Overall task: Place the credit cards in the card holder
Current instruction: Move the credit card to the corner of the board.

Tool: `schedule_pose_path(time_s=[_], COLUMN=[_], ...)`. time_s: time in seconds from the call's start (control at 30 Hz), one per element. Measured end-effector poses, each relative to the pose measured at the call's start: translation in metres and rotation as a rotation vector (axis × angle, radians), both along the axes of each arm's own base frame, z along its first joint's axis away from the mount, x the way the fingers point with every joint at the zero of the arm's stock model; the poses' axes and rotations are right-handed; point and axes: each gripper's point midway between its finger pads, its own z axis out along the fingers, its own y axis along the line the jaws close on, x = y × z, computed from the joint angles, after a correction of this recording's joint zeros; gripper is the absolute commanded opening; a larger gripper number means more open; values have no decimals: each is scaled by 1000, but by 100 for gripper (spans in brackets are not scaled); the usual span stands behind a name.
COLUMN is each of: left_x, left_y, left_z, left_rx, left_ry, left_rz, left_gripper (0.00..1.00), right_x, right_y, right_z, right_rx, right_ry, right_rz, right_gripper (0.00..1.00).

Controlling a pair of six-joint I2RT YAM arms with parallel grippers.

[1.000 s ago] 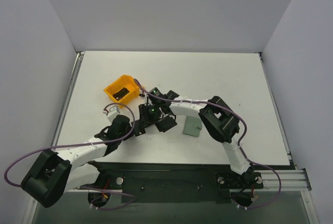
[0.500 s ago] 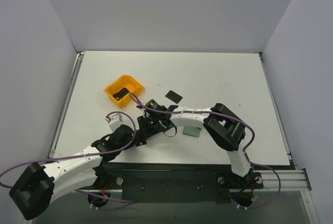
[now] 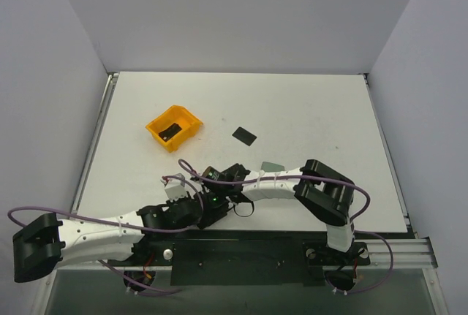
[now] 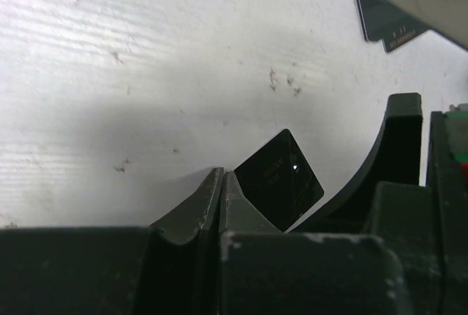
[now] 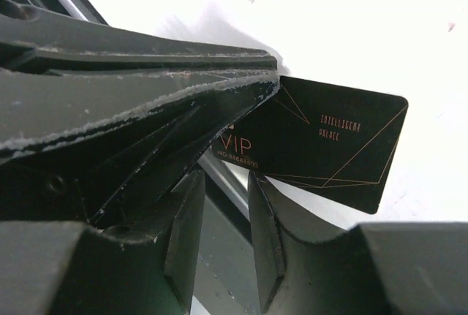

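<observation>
Nearest, my left pincer (image 4: 221,180) is shut on a corner of a black card (image 4: 281,180), held out, I reckon, for my slightly open, empty right pincer (image 5: 225,180) to take. Just beyond lies the green wallet (image 3: 273,165), then a loose card (image 3: 245,136) and the orange bin (image 3: 174,126)

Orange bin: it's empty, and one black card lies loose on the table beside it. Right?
Wrong on one count: the orange bin is not empty; a black card lies inside it, as the top external view shows. The loose card does lie on the table beside it.
</observation>
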Motion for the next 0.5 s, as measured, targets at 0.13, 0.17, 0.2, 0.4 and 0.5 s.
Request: schedule_pose_path(time_s=[0.13, 0.17, 0.2, 0.4, 0.5], left_x=[-17, -21, -25, -43, -44], left_y=[-7, -9, -11, -17, -16], left_z=[1, 1, 1, 1, 2], left_rx=[-4, -8, -17, -41, -44], left_ry=[7, 11, 18, 70, 81], left_rz=[-28, -32, -34, -33, -16], left_gripper=[0, 0, 0, 0, 0], right_x=[-18, -22, -28, -39, -36], right_y=[-7, -10, -18, -35, -37], right_z=[0, -1, -7, -15, -15], right_rx=[-3, -3, -20, -44, -45], right_ry=[20, 21, 17, 12, 1], right_rz=[-4, -3, -4, -28, -39], right_gripper=[28, 28, 28, 28, 28])
